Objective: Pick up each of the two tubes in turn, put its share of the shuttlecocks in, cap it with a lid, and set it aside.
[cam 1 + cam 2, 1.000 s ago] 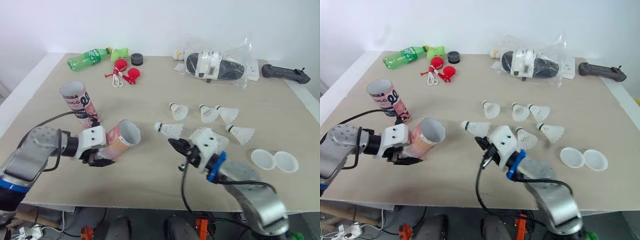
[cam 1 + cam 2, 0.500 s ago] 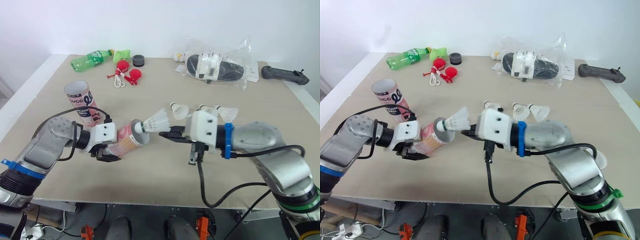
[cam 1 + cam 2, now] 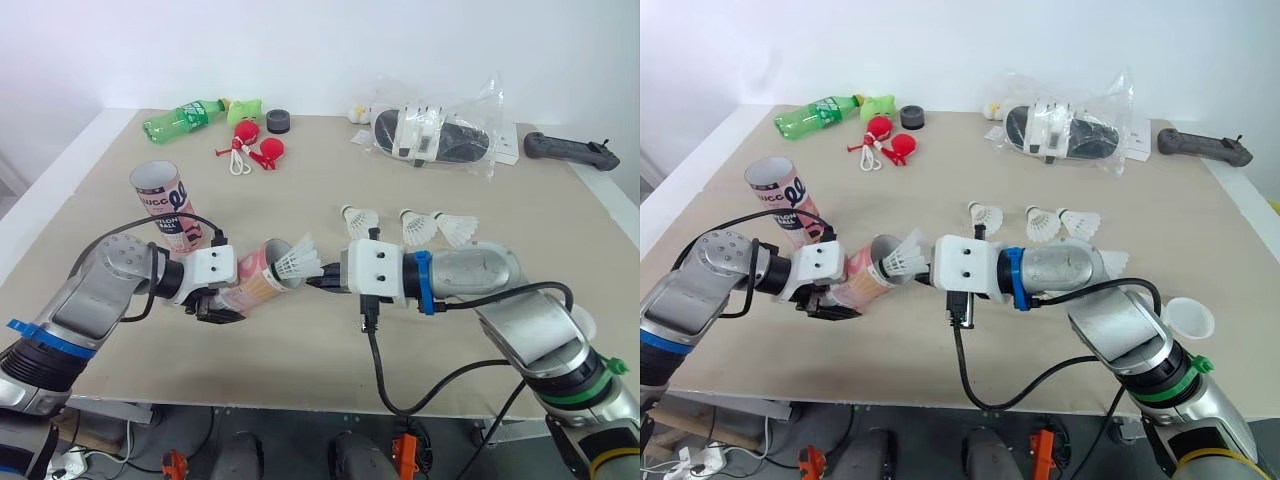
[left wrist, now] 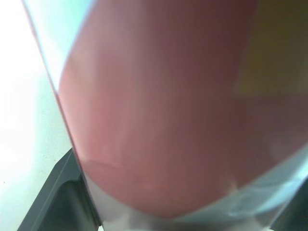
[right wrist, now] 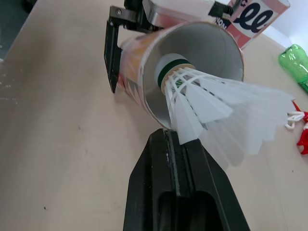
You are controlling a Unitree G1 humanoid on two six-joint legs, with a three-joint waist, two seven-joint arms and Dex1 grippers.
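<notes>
the left pincer [image 3: 220, 304] is clamped around the pink tube [image 3: 258, 280], gripping it near its closed end; in the left wrist view the tube's pink wall sits tight between the two dark fingers. the tube is held just over the counter [image 3: 300, 370], tipped almost on its side, with its open mouth turned toward the right arm

the right pincer [image 3: 322, 282] has its fingers closed on the lower edge of a shuttlecock [image 5: 211, 103], pinching the feather skirt. the shuttlecock points cork first at the tube: the right wrist view shows the green-banded cork just inside the round mouth, near its middle and not touching the wall, while the white feathers fan out outside the rim

the second tube [image 3: 163, 205] stands on the counter behind the left arm, leaning a little, its mouth up. the loose shuttlecocks [image 3: 415, 228], three in a row and another partly hidden by the forearm, lie beyond the right arm, well apart from both tubes. a white lid [image 3: 1188, 318] lies by the right forearm near the counter's front edge

at the far side lie a green bottle [image 3: 180, 117], a red toy [image 3: 250, 150], a clear plastic bag [image 3: 430, 130] and a black controller [image 3: 570, 150]
</notes>
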